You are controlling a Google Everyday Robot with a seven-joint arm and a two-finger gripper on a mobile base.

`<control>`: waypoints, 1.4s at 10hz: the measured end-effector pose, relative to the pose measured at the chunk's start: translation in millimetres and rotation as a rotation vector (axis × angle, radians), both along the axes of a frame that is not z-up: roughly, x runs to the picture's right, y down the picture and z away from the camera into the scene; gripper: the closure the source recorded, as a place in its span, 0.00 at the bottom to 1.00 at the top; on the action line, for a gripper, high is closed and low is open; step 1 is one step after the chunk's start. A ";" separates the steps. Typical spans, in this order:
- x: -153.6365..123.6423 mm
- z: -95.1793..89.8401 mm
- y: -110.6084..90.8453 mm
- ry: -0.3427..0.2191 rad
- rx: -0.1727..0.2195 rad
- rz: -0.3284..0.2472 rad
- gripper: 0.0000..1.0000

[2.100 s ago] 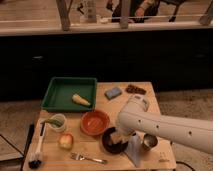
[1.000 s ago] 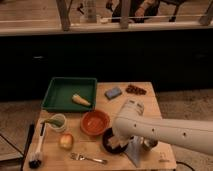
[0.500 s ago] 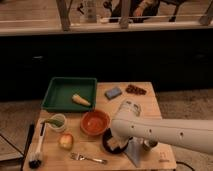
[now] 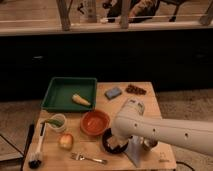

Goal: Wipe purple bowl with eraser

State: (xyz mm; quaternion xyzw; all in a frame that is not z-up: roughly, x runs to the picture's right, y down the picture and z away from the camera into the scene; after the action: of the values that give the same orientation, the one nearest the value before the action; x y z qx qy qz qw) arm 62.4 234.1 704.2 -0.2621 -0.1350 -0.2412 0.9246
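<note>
The purple bowl (image 4: 108, 141) sits near the table's front edge, right of the orange-red bowl, and my white arm (image 4: 160, 131) covers its right half. My gripper (image 4: 121, 145) hovers above the bowl. The small tan eraser (image 4: 118, 145) shows at the gripper's tip above the bowl, and the gripper is shut on it. The eraser is held in the air above the bowl.
An orange-red bowl (image 4: 95, 122) stands just left of the purple one. A green tray (image 4: 56, 94) holds a tan item (image 4: 81, 100). A blue pad (image 4: 113, 92) and a brown snack (image 4: 135, 89) lie at the back. A green cup (image 4: 57, 121), an apple (image 4: 66, 140), a fork (image 4: 89, 158) and a brush (image 4: 37, 150) lie front left.
My arm has barely moved over the purple bowl, and the gripper with the eraser is still above it.
</note>
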 end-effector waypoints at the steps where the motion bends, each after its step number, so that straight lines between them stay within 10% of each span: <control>1: -1.3 0.2 -3.9 -0.007 0.000 0.005 1.00; 9: -52.2 8.0 -25.1 -0.060 -0.013 -0.095 1.00; 14: -45.2 -7.2 16.9 -0.099 -0.039 -0.139 1.00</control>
State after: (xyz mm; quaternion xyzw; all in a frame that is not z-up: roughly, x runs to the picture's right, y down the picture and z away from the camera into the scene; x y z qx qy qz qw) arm 17.2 251.0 697.0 -0.2765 -0.1667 -0.3145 0.8927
